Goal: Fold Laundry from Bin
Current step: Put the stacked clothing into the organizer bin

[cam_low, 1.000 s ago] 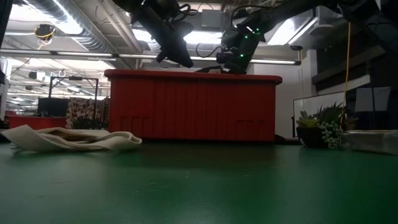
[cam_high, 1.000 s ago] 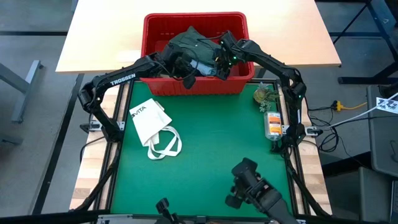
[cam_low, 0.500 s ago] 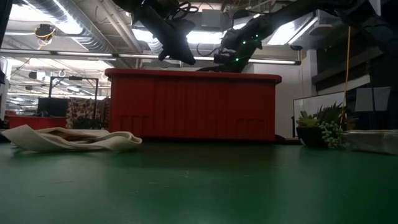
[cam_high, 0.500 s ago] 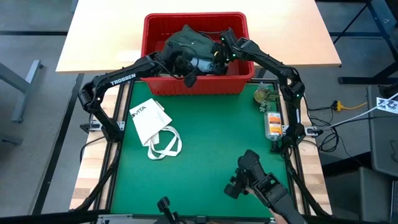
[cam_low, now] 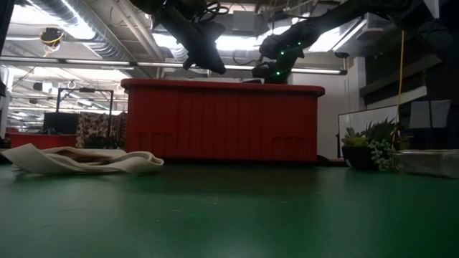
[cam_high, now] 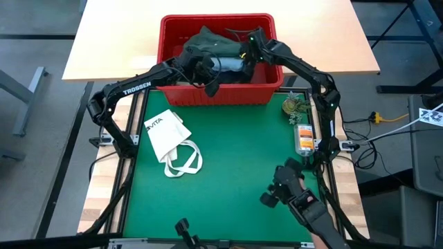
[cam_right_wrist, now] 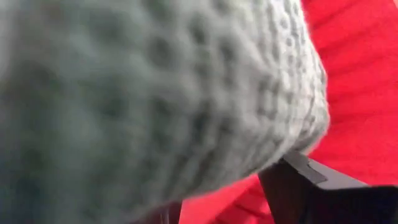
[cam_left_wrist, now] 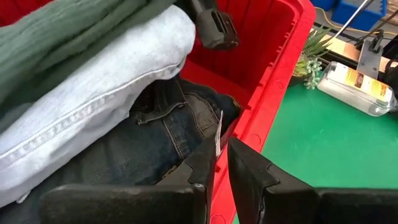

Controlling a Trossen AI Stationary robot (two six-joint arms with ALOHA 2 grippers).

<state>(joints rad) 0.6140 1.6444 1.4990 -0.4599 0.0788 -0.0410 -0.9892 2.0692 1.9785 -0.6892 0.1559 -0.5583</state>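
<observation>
- From above, the red bin [cam_high: 218, 93] stands at the far edge of the green mat [cam_high: 228, 180] with the laundry heaped inside: a dark olive-green piece [cam_high: 208, 43] on top, light blue jeans [cam_high: 225, 64] under it.
- The low view shows only the bin's outer wall [cam_low: 222, 122] (none of its contents), with both arms above the rim.
- Only the left wrist view shows the dark navy jeans [cam_left_wrist: 149, 134], under the light blue jeans [cam_left_wrist: 93, 118].
- The left gripper [cam_left_wrist: 221, 158], over the bin's near wall, has its fingers a narrow slit apart, with a thin white tag between the tips.
- The right gripper [cam_high: 248, 50] is at the right edge of the pile; its fingers [cam_right_wrist: 311, 180] stand wide around a knitted grey-green fabric [cam_right_wrist: 155, 93].
- A white tote bag [cam_high: 169, 138] lies on the mat, close in front of the bin.
</observation>
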